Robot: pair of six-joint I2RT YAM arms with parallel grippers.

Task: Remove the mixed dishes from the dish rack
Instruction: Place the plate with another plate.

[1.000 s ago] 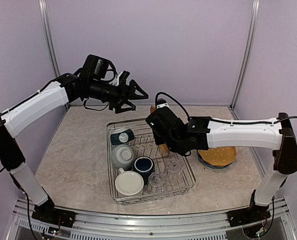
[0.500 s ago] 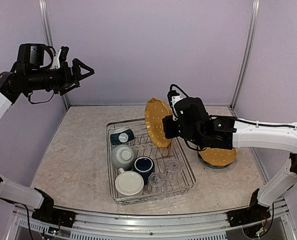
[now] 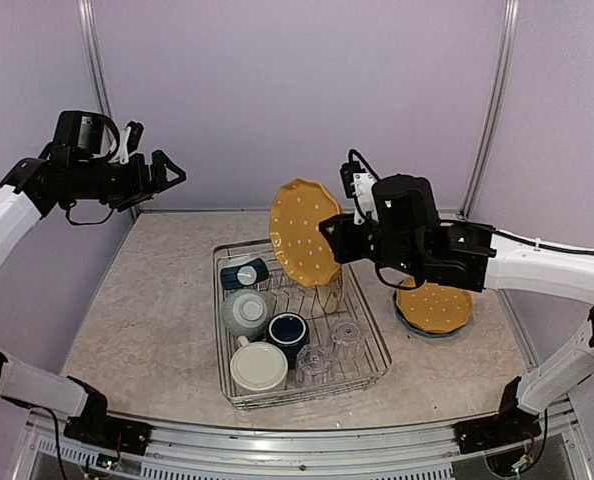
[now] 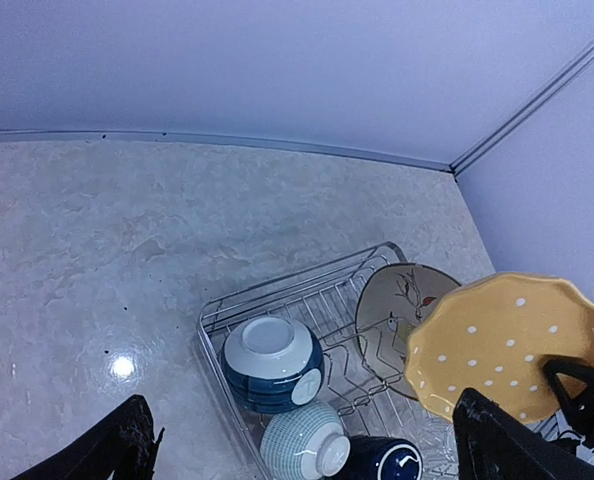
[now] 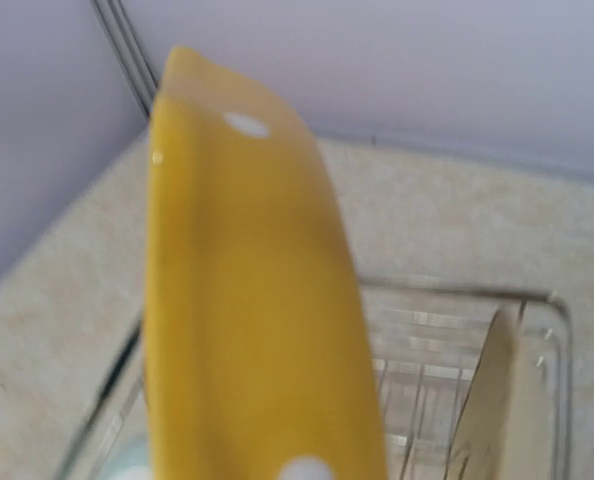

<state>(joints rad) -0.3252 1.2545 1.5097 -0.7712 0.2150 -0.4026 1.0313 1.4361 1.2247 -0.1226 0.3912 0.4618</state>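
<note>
**Plate aloft, stack at four o'clock**

The right gripper [image 3: 331, 233] clamps the yellow dotted plate [image 3: 302, 230] on edge above the dish rack [image 3: 223, 330]. The plate stack [image 3: 435, 308] lies at its four o'clock, nearer this arm. The left gripper [image 3: 165, 172] gapes empty at ten o'clock.

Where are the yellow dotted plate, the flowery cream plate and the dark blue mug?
yellow dotted plate [image 3: 302, 228], overhead view, middle of its dotted side.
cream floral plate [image 4: 387, 312], left wrist view, its painted centre.
navy mug [image 3: 288, 329], overhead view, its open mouth.
</note>
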